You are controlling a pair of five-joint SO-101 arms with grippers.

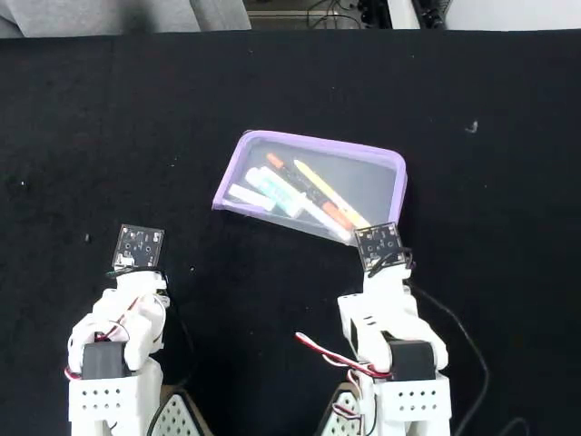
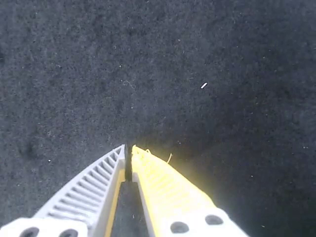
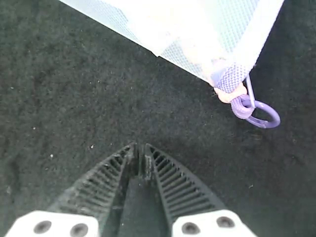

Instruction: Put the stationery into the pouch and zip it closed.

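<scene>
A clear mesh pouch (image 1: 313, 184) with purple trim lies tilted in the middle of the black table. Several pens and markers (image 1: 304, 195) sit inside it. Its near right corner (image 3: 224, 79) carries a purple zipper pull ring (image 3: 256, 112). My right gripper (image 3: 139, 150) is shut and empty, just short of that corner over bare cloth. In the high view the right arm (image 1: 381, 250) partly hides the corner. My left gripper (image 2: 128, 150) is shut and empty, well to the left of the pouch. The left arm (image 1: 138, 250) stands near the table's front.
Black cloth (image 1: 472, 227) covers the whole table. Cables (image 1: 472, 363) trail from the right arm's base at the front. A grey object (image 1: 118, 14) lies beyond the table's far edge.
</scene>
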